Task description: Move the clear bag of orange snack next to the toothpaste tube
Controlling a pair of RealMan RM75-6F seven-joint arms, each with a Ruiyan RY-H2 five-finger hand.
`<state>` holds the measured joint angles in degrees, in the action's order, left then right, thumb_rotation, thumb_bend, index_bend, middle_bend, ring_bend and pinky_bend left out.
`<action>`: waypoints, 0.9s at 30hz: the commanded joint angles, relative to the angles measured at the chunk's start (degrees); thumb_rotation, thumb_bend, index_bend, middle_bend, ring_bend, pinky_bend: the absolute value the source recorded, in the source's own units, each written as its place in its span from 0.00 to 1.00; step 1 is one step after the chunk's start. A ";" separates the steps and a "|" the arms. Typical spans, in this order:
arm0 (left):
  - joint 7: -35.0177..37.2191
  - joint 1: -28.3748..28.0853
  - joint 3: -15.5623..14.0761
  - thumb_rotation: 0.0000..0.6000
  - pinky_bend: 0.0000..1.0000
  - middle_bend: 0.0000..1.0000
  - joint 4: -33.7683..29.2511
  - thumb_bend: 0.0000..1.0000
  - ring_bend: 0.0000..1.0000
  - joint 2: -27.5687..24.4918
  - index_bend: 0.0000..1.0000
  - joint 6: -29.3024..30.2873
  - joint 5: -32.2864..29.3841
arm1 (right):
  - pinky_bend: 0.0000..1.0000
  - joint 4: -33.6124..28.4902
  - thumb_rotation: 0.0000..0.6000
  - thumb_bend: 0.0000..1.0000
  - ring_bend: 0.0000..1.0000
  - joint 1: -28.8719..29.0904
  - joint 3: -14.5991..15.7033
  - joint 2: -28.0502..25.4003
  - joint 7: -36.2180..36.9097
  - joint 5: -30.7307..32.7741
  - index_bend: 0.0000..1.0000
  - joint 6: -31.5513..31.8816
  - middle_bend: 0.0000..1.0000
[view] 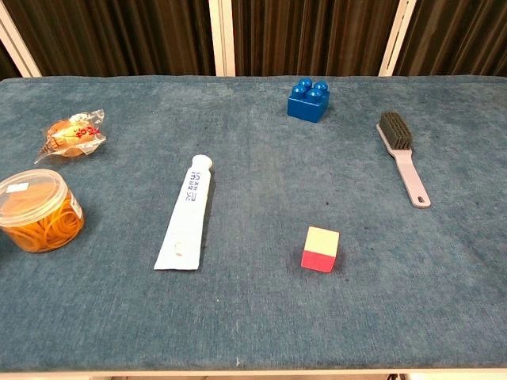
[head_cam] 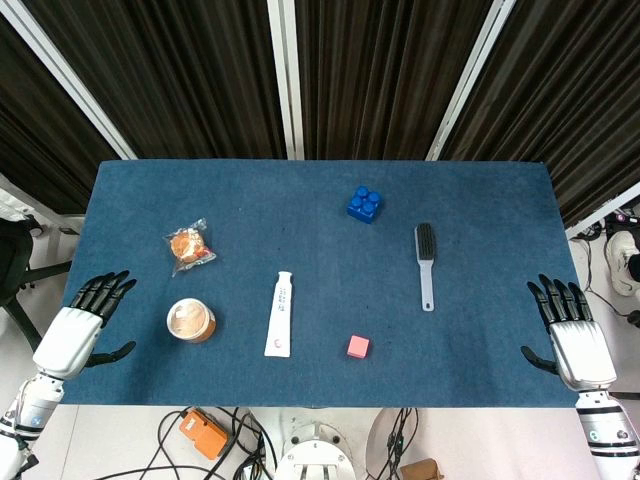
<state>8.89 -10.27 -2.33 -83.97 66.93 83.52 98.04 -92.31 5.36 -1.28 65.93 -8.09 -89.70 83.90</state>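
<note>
Nearest the robot, both hands sat off the surface's [head_cam: 320, 385] near corners. Left hand [head_cam: 80, 330] w/ white back and black fingers [head_cam: 105, 290] spread apart, holding nothing. Right hand [head_cam: 572, 335] same build, fingers [head_cam: 560, 295] fanned out, also released. Neither hand showed in chest view.

Surface was a dark blue cloth w/ a felt-like nap, rectangular.

Near the front edge lay a small cube [view: 320, 248], pink sides w/ a pale yellow top, matte. Left of it the toothpaste tube [view: 187, 214]: white, long, flat crimped end toward the robot, round cap pointing away, blue print along its length. It lay flat, approx. parallel to the surface's short sides, slightly tilted. Further left stood a round clear plastic tub [view: 37, 210] w/ a lid, packed w/ orange-brown bands.

Beyond the tub, toward the left side, lay the clear bag of orange snack [view: 73, 133]: crinkly see-through film, shiny, w/ a round orange-brown piece inside and red print at one end. It rested flat, well apart from the tube and from both hands, nothing touching it.

On the right side lay a brush [view: 401, 155], pale lilac plastic handle, dark bristles at the far end. Farthest back sat a glossy blue building block [view: 309, 100] w/ round studs on top.
</note>
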 commanded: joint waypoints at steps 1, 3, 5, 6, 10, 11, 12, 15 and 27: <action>0.37 -0.69 -0.18 1.00 0.09 0.00 -0.60 0.14 0.00 -0.30 0.00 -0.86 -0.11 | 0.00 -0.09 1.00 0.30 0.00 -0.10 0.06 0.02 -0.21 -0.06 0.00 0.14 0.00; 1.54 -1.50 0.24 1.00 0.09 0.00 -0.55 0.14 0.00 0.14 0.00 -1.20 0.02 | 0.00 -0.10 1.00 0.30 0.00 -0.22 0.03 0.09 -0.37 0.06 0.00 0.30 0.00; 3.20 -3.09 1.60 1.00 0.09 0.00 -0.62 0.14 0.00 1.26 0.00 -2.38 -0.87 | 0.00 -0.25 1.00 0.30 0.00 -0.31 -0.04 0.16 -0.73 0.37 0.00 0.30 0.00; 3.71 -4.08 2.48 1.00 0.09 0.00 -0.86 0.14 0.00 1.79 0.00 -3.34 -1.58 | 0.00 -0.34 1.00 0.30 0.00 -0.31 -0.11 0.22 -0.82 0.46 0.00 0.30 0.00; 4.47 -9.65 6.69 1.00 0.09 0.00 -2.28 0.14 0.00 3.65 0.00 -10.53 -6.26 | 0.00 -0.45 1.00 0.30 0.00 -0.17 -0.11 0.46 -1.70 0.70 0.00 -0.12 0.00; 3.47 -11.66 8.21 1.00 0.09 0.00 -2.86 0.14 0.00 4.21 0.00 -13.63 -8.53 | 0.00 -0.58 1.00 0.30 0.00 -0.07 -0.13 0.42 -1.80 0.86 0.00 -0.41 0.00; 1.71 -13.18 9.35 1.00 0.09 0.00 -3.08 0.14 0.00 4.73 0.00 -15.87 -10.29 | 0.00 -0.67 1.00 0.30 0.00 0.01 -0.19 0.36 -1.76 1.00 0.00 -0.57 0.00; -4.79 -17.61 12.35 1.00 0.09 0.00 -3.25 0.14 0.00 6.65 0.00 -21.91 -15.44 | 0.00 -0.72 1.00 0.30 0.00 0.15 -0.51 0.25 -1.67 1.65 0.00 -0.89 0.00; -22.40 -29.40 16.64 1.00 0.09 0.01 2.45 0.10 0.00 14.81 0.02 -36.73 -39.24 | 0.00 -1.03 1.00 0.30 0.00 -0.07 0.07 -0.92 0.27 0.56 0.00 -0.55 0.00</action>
<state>-10.35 -36.88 13.31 -83.92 79.09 49.35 63.02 -93.34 5.32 -1.28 65.09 -7.91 -89.04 83.27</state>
